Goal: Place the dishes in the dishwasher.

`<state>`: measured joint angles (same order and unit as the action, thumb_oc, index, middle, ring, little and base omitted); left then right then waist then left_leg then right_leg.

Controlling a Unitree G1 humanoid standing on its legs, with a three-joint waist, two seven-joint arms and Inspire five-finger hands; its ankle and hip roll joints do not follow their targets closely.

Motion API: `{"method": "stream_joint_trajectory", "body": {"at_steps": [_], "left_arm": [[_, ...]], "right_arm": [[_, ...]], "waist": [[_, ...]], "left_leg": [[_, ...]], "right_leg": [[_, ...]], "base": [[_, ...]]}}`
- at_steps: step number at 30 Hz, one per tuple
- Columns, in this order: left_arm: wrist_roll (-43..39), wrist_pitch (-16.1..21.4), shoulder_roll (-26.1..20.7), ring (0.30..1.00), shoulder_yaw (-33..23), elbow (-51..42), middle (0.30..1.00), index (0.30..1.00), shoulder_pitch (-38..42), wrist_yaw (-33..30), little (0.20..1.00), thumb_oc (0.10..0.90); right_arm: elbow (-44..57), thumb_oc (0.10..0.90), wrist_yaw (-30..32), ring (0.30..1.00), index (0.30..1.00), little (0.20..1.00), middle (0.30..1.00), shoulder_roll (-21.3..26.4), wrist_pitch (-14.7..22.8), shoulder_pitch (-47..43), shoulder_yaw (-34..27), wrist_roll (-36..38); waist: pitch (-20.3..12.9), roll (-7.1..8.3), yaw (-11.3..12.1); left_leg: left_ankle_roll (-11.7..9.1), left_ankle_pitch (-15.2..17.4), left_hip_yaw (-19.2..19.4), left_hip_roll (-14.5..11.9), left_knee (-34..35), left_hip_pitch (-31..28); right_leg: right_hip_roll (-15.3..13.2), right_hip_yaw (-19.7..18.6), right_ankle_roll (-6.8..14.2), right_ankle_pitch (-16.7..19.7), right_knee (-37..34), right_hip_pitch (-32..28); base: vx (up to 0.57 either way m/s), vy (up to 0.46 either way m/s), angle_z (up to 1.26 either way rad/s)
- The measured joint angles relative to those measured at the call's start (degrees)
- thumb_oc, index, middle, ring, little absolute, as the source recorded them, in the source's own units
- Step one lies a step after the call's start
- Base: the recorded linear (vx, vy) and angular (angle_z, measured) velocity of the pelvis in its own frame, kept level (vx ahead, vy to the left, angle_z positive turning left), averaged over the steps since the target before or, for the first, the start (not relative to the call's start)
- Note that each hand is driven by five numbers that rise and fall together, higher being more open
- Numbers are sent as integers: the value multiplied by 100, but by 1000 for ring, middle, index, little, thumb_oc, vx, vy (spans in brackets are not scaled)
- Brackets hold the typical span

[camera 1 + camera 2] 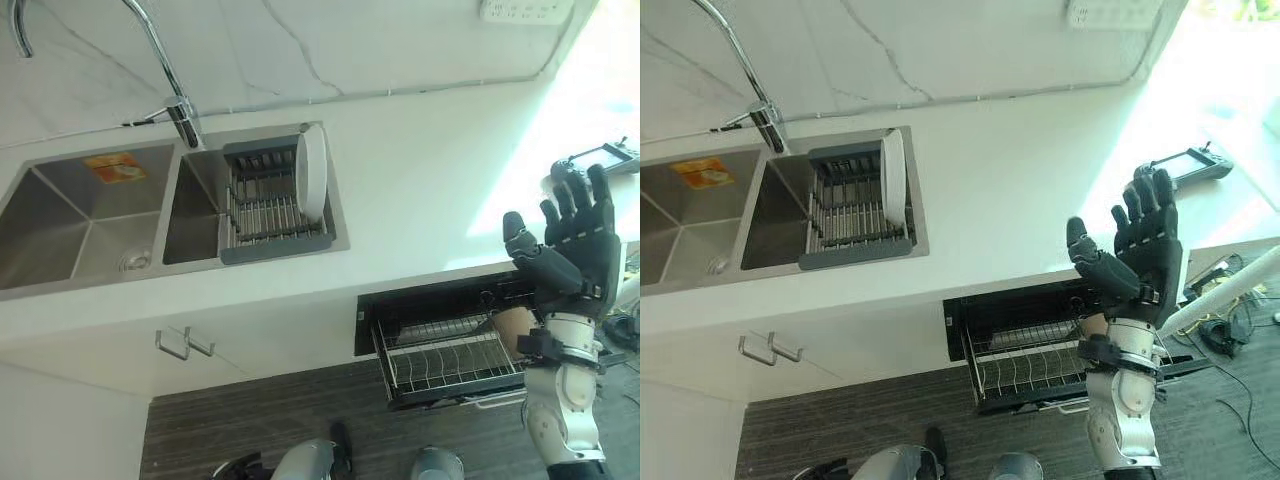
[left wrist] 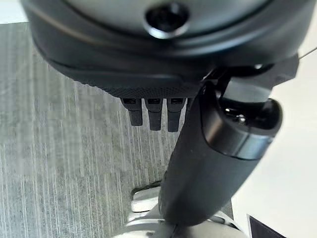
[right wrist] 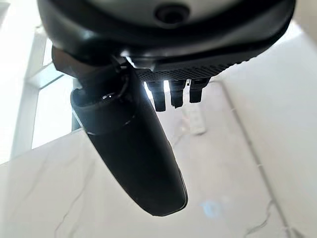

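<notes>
Over at your left, the steel sink (image 1: 60,215) carries an orange sticker, print unreadable. Beside it, 1 round white plate (image 1: 314,172) stands on edge in the grey wire rack (image 1: 270,205). Below the white bench (image 1: 430,180), the dishwasher's (image 1: 445,350) wire basket is pulled out. Your right hand (image 1: 575,245) is raised, fingers spread wide, empty. Your left hand (image 2: 153,111) hangs relaxed over grey floor (image 2: 59,163).

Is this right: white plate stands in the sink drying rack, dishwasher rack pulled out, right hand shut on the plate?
Not quite. The right hand is raised over the counter edge, open and empty, fingers straight; the left eye view shows it. The white plate does stand in the drying rack, and the dishwasher rack is pulled out.
</notes>
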<state>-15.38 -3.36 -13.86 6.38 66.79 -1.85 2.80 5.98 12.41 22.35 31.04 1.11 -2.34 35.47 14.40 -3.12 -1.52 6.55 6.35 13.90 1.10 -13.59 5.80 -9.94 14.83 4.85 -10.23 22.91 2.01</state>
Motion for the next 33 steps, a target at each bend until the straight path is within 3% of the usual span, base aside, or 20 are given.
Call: {"method": "stream_joint_trajectory", "body": {"at_steps": [3,4,5,6,7,8,9,11,14,16,17,18,21,23,25,27,30,33], "left_arm": [[0,3,-23,900,20,-2,900,900,-25,1,900,800],[-4,9,-10,900,22,-27,900,900,-55,-1,900,800],[-9,8,12,900,10,-58,900,900,-51,-18,900,800],[-50,-5,-65,900,-139,-144,900,900,-51,-16,900,800],[-130,19,-95,900,-293,-122,900,900,-65,-63,900,800],[-165,-18,-93,900,-333,-110,900,900,-76,-93,900,800],[-175,-25,-91,900,-341,-97,900,900,-121,-147,900,800],[-131,45,52,900,-313,-159,900,900,-317,-262,900,800],[53,80,165,900,-315,-204,900,900,-397,-457,900,800],[63,81,169,900,-326,-200,900,900,-410,-482,900,800],[69,90,160,900,-331,-211,900,900,-455,-492,900,800],[110,100,184,900,-305,-253,900,900,-586,-484,900,800],[129,129,191,900,-323,-299,900,900,-469,-463,900,800],[272,87,147,900,-319,-173,900,900,-252,-456,900,800],[320,87,171,900,-193,-148,900,900,-248,-453,900,800],[452,85,193,900,19,-106,900,900,-336,-456,900,800],[452,87,177,900,6,-97,900,900,-370,-484,900,800],[453,137,152,900,-129,-97,900,900,-326,-588,900,800]], "right_arm": [[-6,800,41,900,900,900,900,44,102,-18,6,-4],[-20,800,60,900,900,900,900,99,153,-61,6,-6],[-61,800,71,900,900,900,900,122,180,-98,4,-5],[-91,800,74,900,900,900,900,103,210,-153,15,-8],[-210,800,63,900,900,900,900,116,242,-302,-3,-52],[-247,800,87,900,900,900,900,120,210,-307,-7,-51],[-255,800,111,900,900,900,900,193,163,-273,-10,-44],[-222,800,36,900,900,900,900,254,-52,-227,-12,-99],[-263,800,-292,900,900,900,900,407,-576,-188,54,-102],[-414,800,-510,900,900,900,900,422,-732,-167,269,-108],[-410,800,-603,900,900,900,900,444,-772,-162,381,-112],[-391,800,-697,900,900,900,900,494,-773,-206,519,-116],[-468,800,-708,900,900,900,900,490,-827,-695,875,-168],[-448,800,-635,900,900,900,900,494,-910,-760,814,-170],[-373,800,-521,900,900,900,900,512,-914,-773,803,-171],[-345,800,-396,900,900,900,900,497,-917,-764,805,-168],[-344,800,-318,900,900,900,900,498,-919,-753,806,-168],[-400,800,-281,900,900,900,900,497,-988,-843,838,-169]], "waist": [[-83,75,28],[-103,58,47],[-103,109,44],[-149,395,49],[-96,331,106],[-126,244,126],[-142,204,98],[-187,157,72],[-196,132,133],[-149,323,165],[-115,396,215],[-142,297,280],[73,237,385],[103,218,445],[89,138,471],[90,124,389],[80,172,403],[87,213,554]], "left_leg": [[-36,-232,-5,110,169,2],[-203,-320,-24,176,263,52],[-630,-301,-41,254,212,128],[-178,105,-170,423,-568,533],[153,479,-325,61,-1536,854],[-139,586,-608,-303,-1688,880],[-565,416,-545,-508,-1302,720],[-656,172,-483,-262,-815,558],[-576,-109,-495,-15,-239,496],[-611,-112,-302,119,256,146],[-464,-89,-365,146,-3,100],[-518,-107,-807,85,-50,6],[-666,-150,-879,-70,-829,455],[-749,-66,-655,-398,-846,806],[-729,-141,-747,-525,-417,784],[-597,-523,-596,-392,-215,529],[-434,-495,-444,-127,-89,294],[-379,-443,-378,-91,-63,206]], "right_leg": [[664,10,-388,-335,332,94],[1008,88,-649,-457,189,83],[1130,39,-904,-424,-132,73],[806,-72,-1238,-231,-448,51],[803,-42,-845,-262,-255,162],[826,-35,-804,-294,-186,207],[755,-47,-635,-374,111,343],[565,-200,-611,-494,237,408],[744,-339,-706,-517,100,405],[502,-353,-780,-420,-56,324],[402,-331,-780,-449,76,336],[468,-359,-753,-529,231,367],[554,-490,-874,-522,344,472],[532,-293,-889,-501,189,334],[480,-306,-725,-614,205,218],[305,-335,-452,-766,282,130],[47,-383,-258,-766,105,-73],[7,-323,-110,-649,-141,-212]], "base": [[-110,-106,9],[-49,-150,22],[-30,-117,27],[-35,-160,12],[-15,-91,6],[-19,-153,10],[-18,-167,24],[-26,-219,18],[42,-133,25],[41,-42,39],[15,36,16],[20,58,-3],[75,114,-4],[105,107,20],[165,113,6],[144,46,-3],[136,8,-9],[136,-8,-13]]}}
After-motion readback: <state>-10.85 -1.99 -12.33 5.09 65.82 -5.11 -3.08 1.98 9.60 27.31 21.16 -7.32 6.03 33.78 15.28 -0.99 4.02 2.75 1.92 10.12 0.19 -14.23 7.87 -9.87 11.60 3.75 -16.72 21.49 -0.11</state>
